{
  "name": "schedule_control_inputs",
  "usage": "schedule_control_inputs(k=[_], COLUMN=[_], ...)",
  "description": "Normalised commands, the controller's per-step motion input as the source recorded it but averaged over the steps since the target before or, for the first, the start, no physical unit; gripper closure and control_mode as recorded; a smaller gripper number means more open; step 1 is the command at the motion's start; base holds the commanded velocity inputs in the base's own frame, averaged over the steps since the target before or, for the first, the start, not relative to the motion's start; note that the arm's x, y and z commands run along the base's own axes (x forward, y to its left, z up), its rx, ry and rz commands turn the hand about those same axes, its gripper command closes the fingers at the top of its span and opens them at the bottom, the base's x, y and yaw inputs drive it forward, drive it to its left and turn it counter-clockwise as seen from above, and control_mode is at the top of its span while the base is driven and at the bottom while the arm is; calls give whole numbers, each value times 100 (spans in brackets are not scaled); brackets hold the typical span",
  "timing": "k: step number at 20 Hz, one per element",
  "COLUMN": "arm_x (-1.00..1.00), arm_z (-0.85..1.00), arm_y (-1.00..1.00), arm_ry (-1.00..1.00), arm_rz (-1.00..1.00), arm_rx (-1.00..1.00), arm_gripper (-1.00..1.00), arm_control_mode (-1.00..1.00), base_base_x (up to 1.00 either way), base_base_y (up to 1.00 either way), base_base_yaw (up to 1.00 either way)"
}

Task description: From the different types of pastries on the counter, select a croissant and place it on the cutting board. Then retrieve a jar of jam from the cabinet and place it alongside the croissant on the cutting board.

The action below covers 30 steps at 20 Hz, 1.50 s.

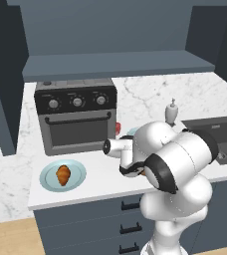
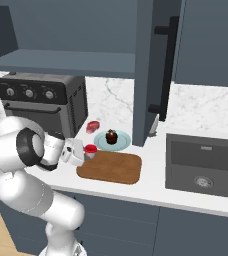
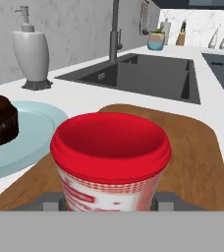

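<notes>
Croissant (image 1: 63, 175), golden-orange, ridged crescent, sits on a light blue plate (image 1: 48, 181) near the counter's (image 1: 16, 174) front edge, left of the arm, in front of the toaster oven (image 1: 75, 119). Gripper (image 2: 87, 152) is clamped on the jar of jam (image 2: 90, 149) w/ red lid, red-white checked band, held at the cutting board's (image 2: 116, 170) left end. Cupcake (image 2: 111, 136), dark brown, on another blue plate (image 2: 123, 141) just behind the board. Sink (image 2: 206, 165) to the right; soap dispenser (image 3: 33, 51) by the wall.
</notes>
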Motion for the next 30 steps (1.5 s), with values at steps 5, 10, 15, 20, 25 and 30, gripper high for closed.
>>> schedule_control_inputs(k=[5, 10, 15, 20, 25, 30], arm_x=[0, 0, 0, -5, 0, 0], arm_z=[-29, -47, -52, -50, 0, -1], arm_y=[22, 10, 0, 0, 1, 0], arm_ry=[-10, -14, -15, -17, -4, 0], arm_rz=[-25, -25, -17, -10, -1, 0], arm_rx=[0, 0, 0, 0, 0, 0], arm_gripper=[100, 100, 100, 100, 100, 100], arm_control_mode=[-100, -100, -100, -100, -100, -100], base_base_x=[0, 0, 0, 0, 0, 0], base_base_y=[0, 0, 0, 0, 0, 0], base_base_yaw=[0, 0, 0, 0, 0, 0])
